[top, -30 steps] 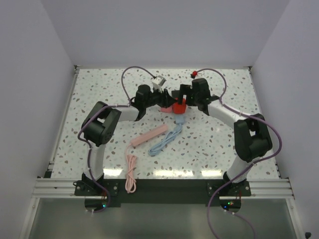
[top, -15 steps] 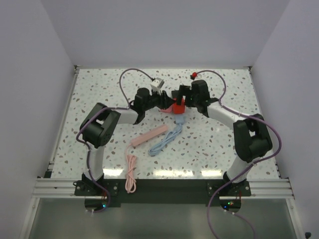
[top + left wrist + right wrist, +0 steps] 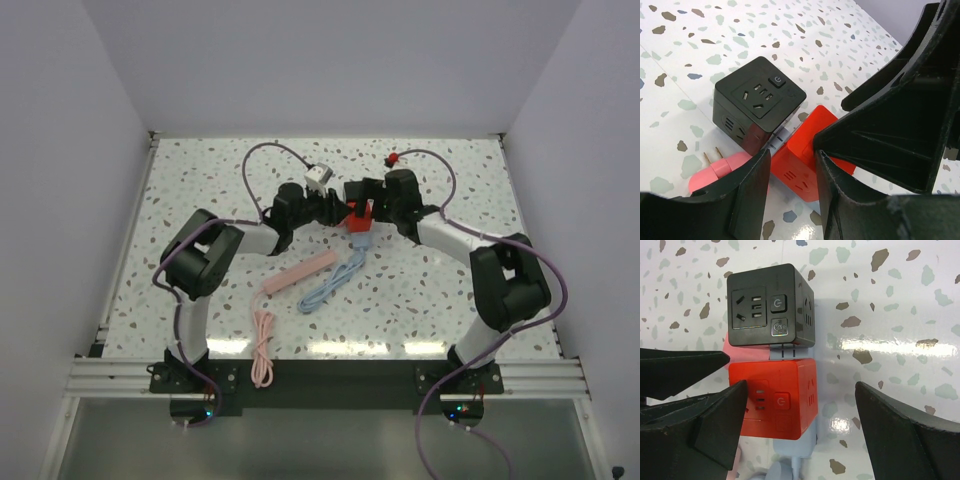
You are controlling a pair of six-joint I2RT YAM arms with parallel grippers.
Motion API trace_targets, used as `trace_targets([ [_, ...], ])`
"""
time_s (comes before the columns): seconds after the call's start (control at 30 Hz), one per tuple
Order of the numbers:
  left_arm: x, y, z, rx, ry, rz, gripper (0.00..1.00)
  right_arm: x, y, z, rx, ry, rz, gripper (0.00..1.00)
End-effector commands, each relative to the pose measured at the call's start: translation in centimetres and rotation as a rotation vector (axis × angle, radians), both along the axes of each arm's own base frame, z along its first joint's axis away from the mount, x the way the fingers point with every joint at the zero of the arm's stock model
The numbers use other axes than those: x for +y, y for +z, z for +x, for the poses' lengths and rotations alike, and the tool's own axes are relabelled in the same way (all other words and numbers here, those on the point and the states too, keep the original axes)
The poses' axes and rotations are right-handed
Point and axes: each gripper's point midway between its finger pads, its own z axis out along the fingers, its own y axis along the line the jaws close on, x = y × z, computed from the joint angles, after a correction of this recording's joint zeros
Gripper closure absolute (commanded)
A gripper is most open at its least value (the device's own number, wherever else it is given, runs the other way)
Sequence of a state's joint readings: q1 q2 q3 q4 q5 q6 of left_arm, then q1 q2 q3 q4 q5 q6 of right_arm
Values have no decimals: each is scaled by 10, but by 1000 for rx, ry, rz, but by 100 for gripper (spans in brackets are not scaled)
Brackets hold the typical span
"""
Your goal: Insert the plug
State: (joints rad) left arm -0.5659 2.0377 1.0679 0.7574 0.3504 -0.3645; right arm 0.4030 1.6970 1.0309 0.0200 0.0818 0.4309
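Observation:
A red socket cube and a black socket cube lie side by side, joined by a light-blue piece. A light-blue plug with its cable sits against the red cube's near side. My right gripper is open wide, its fingers on either side of the red cube. My left gripper is open, its tips at a corner of the red cube, beside the black cube. In the top view both grippers meet over the red cube.
A pink plug with two prongs lies by the black cube. A pink power strip and its coiled pink cable lie nearer the bases. The light-blue cable loops beside them.
Both wrists have shifted slightly toward the near side of the table. The red cube has stayed in place.

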Motion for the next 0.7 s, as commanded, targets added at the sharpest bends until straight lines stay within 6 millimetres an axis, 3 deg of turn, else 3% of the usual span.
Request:
trace_targets([
  [0.0,11,-94,-40,213,-48,204,54,-52,-99,-100,443,47,-288,11],
  [0.23,9,-98,-36,210,-47,207,54,-43,-82,-83,396,62,-267,9],
  [0.37,6,-85,-31,179,-43,185,50,-38,-69,-74,370,75,-256,8],
  [0.5,7,-58,-25,109,-27,164,26,-30,-59,-63,345,97,-244,5],
  [0.6,12,-35,-20,51,7,152,16,-22,-55,-53,335,118,-226,4],
  [0.63,14,-18,-18,15,18,138,14,-19,-49,-47,318,128,-219,4],
  [0.67,18,-15,-21,-1,22,146,13,-15,-47,-45,315,143,-208,3],
])
